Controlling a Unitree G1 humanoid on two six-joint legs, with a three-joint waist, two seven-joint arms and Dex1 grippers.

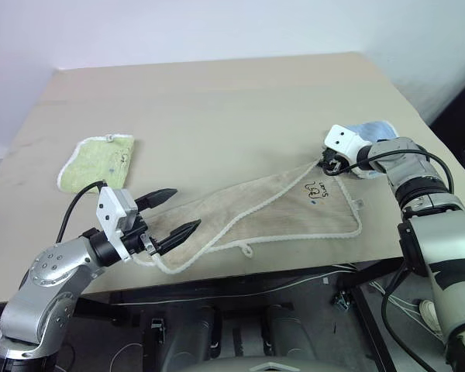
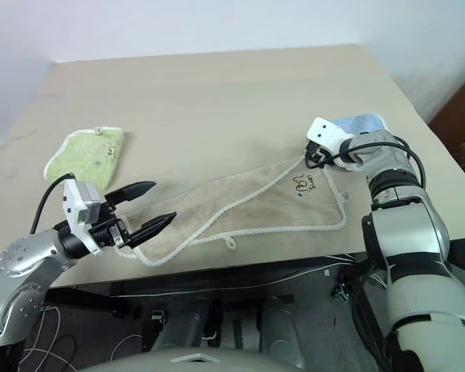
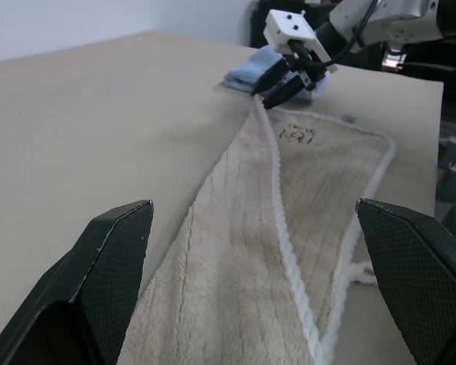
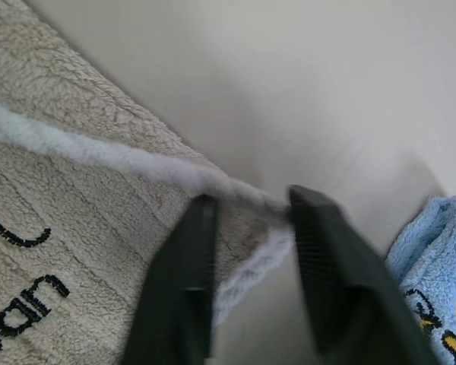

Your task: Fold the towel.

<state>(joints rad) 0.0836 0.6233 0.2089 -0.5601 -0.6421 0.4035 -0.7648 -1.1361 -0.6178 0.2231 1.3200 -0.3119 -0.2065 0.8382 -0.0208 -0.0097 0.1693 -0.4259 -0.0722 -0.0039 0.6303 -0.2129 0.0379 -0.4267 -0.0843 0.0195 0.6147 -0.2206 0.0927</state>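
Right gripper is partly open around the far corner of the towel; left gripper hangs open over the near end.

Nearest, the left gripper (image 1: 173, 211) points level across the table (image 1: 217, 101) with its two black fingers spread wide and nothing between them, hovering just above the narrow near end of the towel (image 1: 279, 209), whose white edging runs out ahead between the fingers in the left wrist view. The towel lies flat and diagonal on the table, partly folded over itself, a small white loop on its near edge; black stitching near its far corner reads only in part, letters like "an". There the right gripper (image 4: 247, 228), angled down, has its fingers partly open around the white-edged corner. A light-blue towel (image 1: 372, 129) lies just behind it, and a light-green towel (image 1: 101, 161) lies well apart on the left.
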